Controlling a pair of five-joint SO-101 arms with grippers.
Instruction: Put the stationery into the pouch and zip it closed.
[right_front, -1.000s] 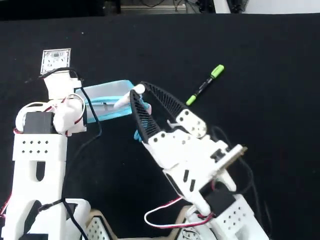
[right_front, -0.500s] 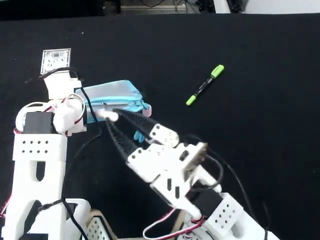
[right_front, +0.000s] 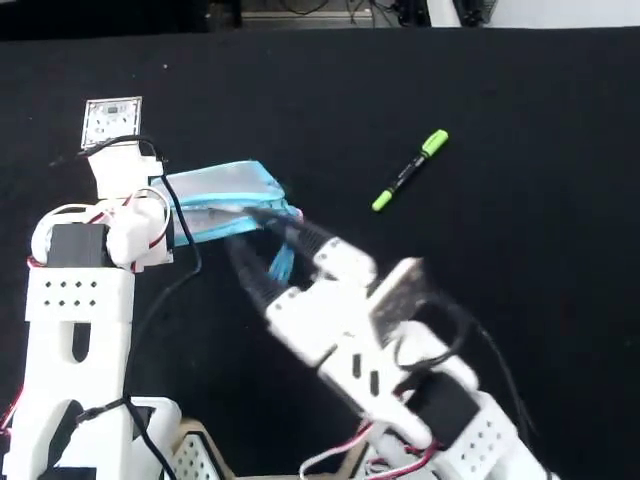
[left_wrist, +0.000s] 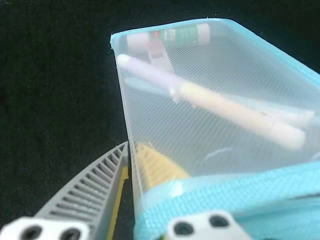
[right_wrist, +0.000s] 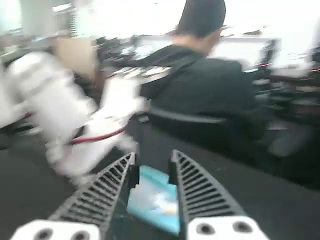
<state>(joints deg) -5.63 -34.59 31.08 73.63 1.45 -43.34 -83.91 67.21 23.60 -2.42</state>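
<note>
the pouch (right_front: 225, 200) lies between both claws, one end held in the left gripper (left_wrist: 131, 150), the other at the right gripper (right_wrist: 151, 162). pens (left_wrist: 225, 107) lie inside. the highlighter (right_front: 410, 170) lies well apart, right of the right gripper.

Pouch (right_front: 225, 190): one, clear mesh with blue trim.
Contents seen through its wall: labelled tube (left_wrist: 167, 36), one; pale pens (left_wrist: 235, 112), at least two, though the exact count cannot be told.
Green highlighter (right_front: 410, 170): one, loose on the table (right_front: 520, 100).
Table: one, black.
White square circuit board on the left arm: one.
Robot arms: two.
Grippers: two, namely the left gripper (left_wrist: 132, 160) and the right gripper (right_wrist: 152, 157), each with two ribbed fingers.
</note>
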